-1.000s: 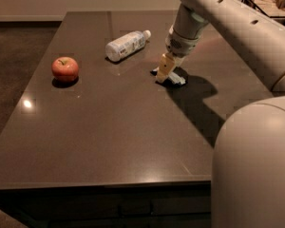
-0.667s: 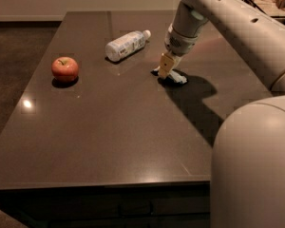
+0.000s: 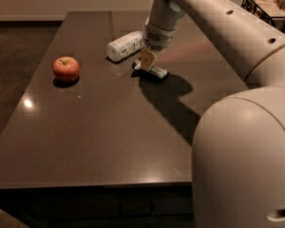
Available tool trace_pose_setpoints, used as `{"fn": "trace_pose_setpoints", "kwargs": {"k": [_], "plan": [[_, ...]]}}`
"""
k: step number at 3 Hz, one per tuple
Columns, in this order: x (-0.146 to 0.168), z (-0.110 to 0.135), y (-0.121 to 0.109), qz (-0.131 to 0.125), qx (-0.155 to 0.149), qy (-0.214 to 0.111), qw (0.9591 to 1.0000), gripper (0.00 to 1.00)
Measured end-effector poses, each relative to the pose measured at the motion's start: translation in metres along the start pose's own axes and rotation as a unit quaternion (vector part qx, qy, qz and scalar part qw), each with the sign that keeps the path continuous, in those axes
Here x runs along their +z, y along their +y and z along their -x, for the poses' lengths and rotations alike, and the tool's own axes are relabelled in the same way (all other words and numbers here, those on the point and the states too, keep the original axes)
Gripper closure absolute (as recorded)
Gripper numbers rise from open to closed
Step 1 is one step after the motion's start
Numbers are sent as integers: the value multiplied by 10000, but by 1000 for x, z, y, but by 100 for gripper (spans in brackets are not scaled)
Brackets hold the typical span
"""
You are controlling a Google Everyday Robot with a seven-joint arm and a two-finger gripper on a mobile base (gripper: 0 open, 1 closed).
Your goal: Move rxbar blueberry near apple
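Observation:
The red apple (image 3: 66, 68) stands on the left part of the dark table (image 3: 109, 141). The rxbar blueberry (image 3: 155, 71), mostly white with dark ends, is at the table's middle back, right of the apple and well apart from it. My gripper (image 3: 147, 64) comes down from above and is closed on the bar's left end, holding it at or just above the tabletop. The arm's shadow falls to the right of the bar.
A white plastic bottle (image 3: 126, 45) lies on its side just behind and left of the gripper. A dark wire basket (image 3: 270, 6) stands off the table at the back right. My arm and base fill the right side of the view.
The gripper has moved left toward the apple, and the bar has moved with it. The apple and the bottle have not moved.

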State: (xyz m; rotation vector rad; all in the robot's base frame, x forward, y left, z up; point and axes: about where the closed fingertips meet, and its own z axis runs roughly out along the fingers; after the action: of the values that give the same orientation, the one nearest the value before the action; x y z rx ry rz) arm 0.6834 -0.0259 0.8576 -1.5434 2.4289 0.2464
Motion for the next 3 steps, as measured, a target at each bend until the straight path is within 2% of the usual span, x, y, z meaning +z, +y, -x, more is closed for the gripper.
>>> {"fn": "trace_pose_setpoints", "kwargs": {"k": [2,3], "plan": [[7,64,47,300,-759,-148,9966,100],[11,90,75,432,-1118,-216,9926,100]]}}
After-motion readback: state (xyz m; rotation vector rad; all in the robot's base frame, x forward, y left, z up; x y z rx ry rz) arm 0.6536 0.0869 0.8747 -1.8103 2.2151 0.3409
